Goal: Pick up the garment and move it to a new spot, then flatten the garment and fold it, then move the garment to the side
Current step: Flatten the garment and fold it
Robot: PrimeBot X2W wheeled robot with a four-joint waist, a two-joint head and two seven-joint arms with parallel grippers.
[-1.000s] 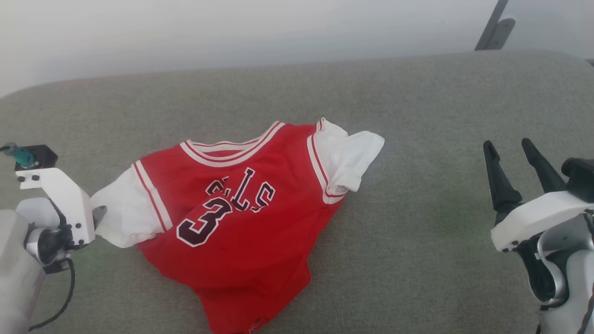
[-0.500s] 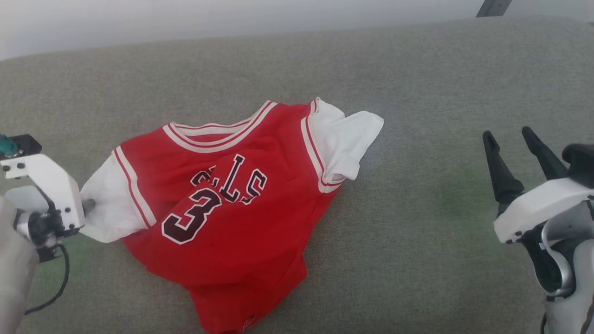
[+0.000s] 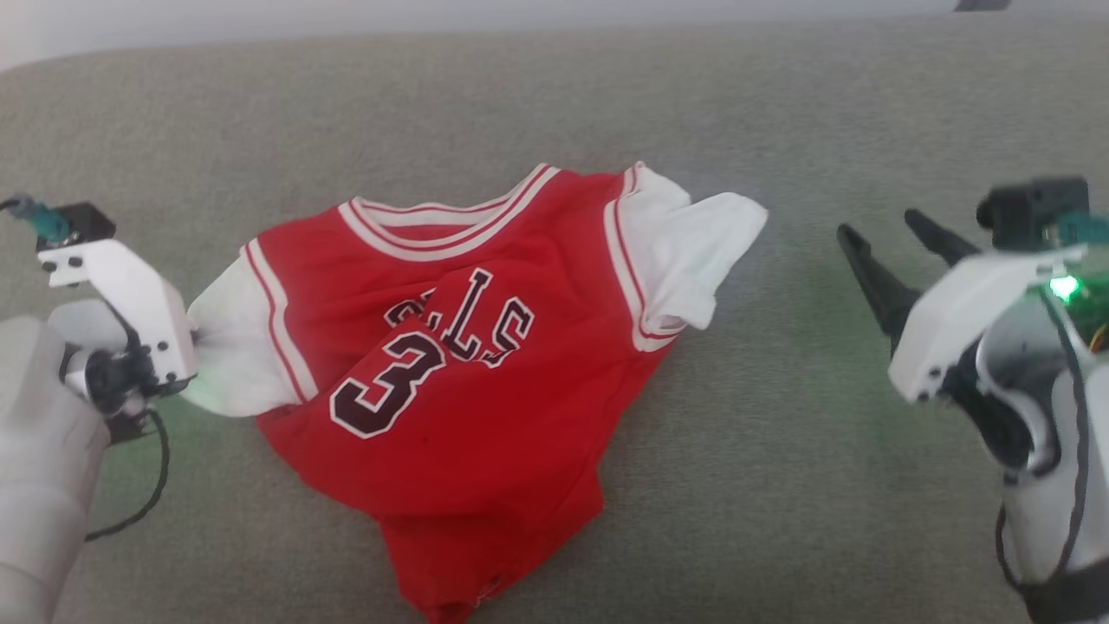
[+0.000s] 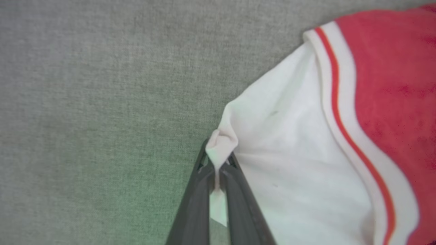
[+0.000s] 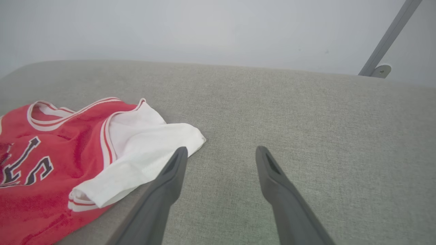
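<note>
The garment (image 3: 450, 373), a red jersey with white sleeves and a dark number 3, lies rumpled on the grey cushion (image 3: 780, 485). My left gripper (image 4: 218, 161) is shut on the edge of its left white sleeve (image 4: 289, 163), a pinch of white cloth sticking out between the fingers (image 4: 196, 204). In the head view the left gripper (image 3: 191, 364) sits at the sleeve's (image 3: 230, 364) outer end. My right gripper (image 3: 884, 238) stands open above the cushion, to the right of the other white sleeve (image 3: 702, 251). In the right wrist view the right gripper (image 5: 219, 153) is empty beside the garment (image 5: 51, 163).
The cushion (image 5: 306, 119) stretches wide and bare to the right of the jersey. A pale wall (image 5: 204, 30) rises behind it, with a grey metal strut (image 5: 388, 37) at the far right.
My left gripper has shut on the sleeve edge. The right gripper has swung down and left toward the jersey. The head camera has shifted, so the whole scene sits differently.
</note>
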